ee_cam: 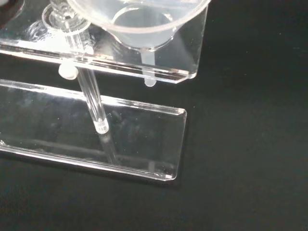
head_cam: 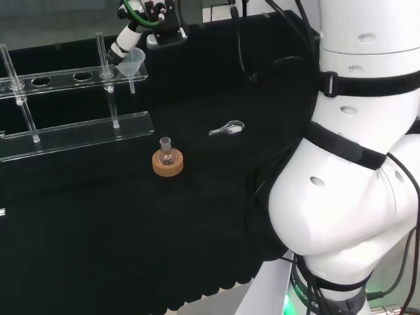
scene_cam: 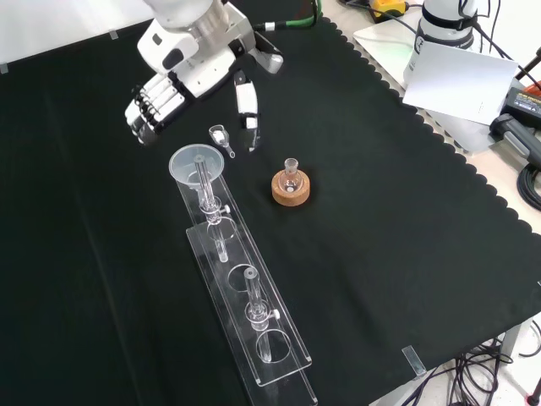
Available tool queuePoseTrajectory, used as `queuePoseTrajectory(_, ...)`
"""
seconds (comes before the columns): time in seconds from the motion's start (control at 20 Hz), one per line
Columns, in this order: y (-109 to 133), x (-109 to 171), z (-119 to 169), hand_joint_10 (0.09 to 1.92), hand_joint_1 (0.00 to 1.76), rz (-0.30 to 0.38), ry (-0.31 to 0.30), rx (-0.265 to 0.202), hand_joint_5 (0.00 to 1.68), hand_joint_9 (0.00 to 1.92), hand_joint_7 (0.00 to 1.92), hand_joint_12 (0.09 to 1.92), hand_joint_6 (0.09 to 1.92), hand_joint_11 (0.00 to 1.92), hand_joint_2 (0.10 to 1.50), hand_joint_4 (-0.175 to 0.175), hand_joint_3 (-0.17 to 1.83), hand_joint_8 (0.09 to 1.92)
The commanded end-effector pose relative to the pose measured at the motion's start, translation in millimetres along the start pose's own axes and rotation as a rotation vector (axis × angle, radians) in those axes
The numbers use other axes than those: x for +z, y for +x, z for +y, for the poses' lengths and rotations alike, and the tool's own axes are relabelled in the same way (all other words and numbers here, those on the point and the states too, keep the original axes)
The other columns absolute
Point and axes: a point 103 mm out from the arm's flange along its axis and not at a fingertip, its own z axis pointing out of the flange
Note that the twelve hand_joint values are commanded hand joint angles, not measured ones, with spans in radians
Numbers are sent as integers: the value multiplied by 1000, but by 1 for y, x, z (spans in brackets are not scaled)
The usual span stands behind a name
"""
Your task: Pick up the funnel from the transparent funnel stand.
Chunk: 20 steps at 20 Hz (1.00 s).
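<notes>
A: Front view, left to right: the hand hangs above the far end of the stand. One group of fingers is held straight and close together, and another finger points down apart from them. They close on nothing.

B: And the funnel?

A: Seated in the stand's end hole, just below the hand, with its stem through the top plate. Right of it lie a small scoop and a little flask on a cork ring.

B: So nothing is lifted yet?

A: No. In the wrist view the funnel's bowl sits close under the palm, resting in the stand. I judge the approach nearly done; grasping and lifting remain.
</notes>
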Motion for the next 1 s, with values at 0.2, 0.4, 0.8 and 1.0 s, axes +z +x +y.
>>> queuePoseTrajectory(0.2, 15, 21, 19, 87, 606, -28, 65, -36, 0, 0, 0, 87, 87, 0, 591, -21, 3, 87)
queuePoseTrajectory(0.4, 18, 27, 23, 87, 605, -30, 81, -37, 0, 0, 0, 87, 87, 0, 592, -27, 3, 87)
queuePoseTrajectory(0.8, 13, 34, 24, 87, 607, -86, 109, -25, 0, 0, 0, 87, 87, 28, 596, -34, 5, 87)
queuePoseTrajectory(1.0, 10, 37, 29, 87, 611, -70, 106, -4, 0, 0, 0, 87, 87, 46, 598, -35, 5, 87)
